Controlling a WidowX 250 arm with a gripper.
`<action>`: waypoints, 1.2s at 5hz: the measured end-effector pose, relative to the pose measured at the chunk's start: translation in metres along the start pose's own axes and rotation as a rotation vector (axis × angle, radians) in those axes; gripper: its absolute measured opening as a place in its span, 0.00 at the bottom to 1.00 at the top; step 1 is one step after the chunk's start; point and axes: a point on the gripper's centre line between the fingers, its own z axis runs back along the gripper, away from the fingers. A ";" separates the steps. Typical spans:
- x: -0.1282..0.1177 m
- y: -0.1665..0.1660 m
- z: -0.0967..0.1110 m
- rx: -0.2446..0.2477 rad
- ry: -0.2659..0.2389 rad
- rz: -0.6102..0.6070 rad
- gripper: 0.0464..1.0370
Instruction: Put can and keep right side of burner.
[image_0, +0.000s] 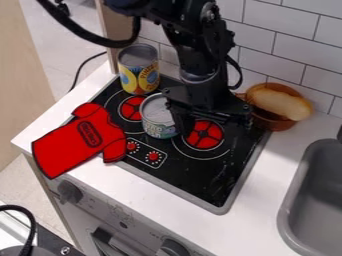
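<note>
Camera view: stovetop (190, 180) sits between counter (267, 175) front edge and tiled wall (287, 50); sink (288, 200) at view's right. Open room on stovetop's near end, below right burner (204, 135). Mitt (77, 137) overlaps its left edge; bowl (267, 120) with bread (277, 102) near its back-right corner. Small can (159, 117) upright between burners, right beside gripper (187, 117), on its left. Gripper open or closed: can't tell. Tall can (139, 70) at back-left corner.

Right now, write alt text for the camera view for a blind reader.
A black robot gripper hangs beside a short, pale-labelled metal can on a black stove with red burners. A tall yellow-and-blue can stands behind; a red oven mitt overlaps the stove's edge, and a brown bowl holds bread.
</note>
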 end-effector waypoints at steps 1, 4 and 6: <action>-0.005 0.001 -0.005 0.006 0.024 -0.006 0.96; 0.005 0.105 0.022 0.047 0.187 -0.470 0.96; 0.011 0.140 0.010 0.171 0.065 -0.757 0.96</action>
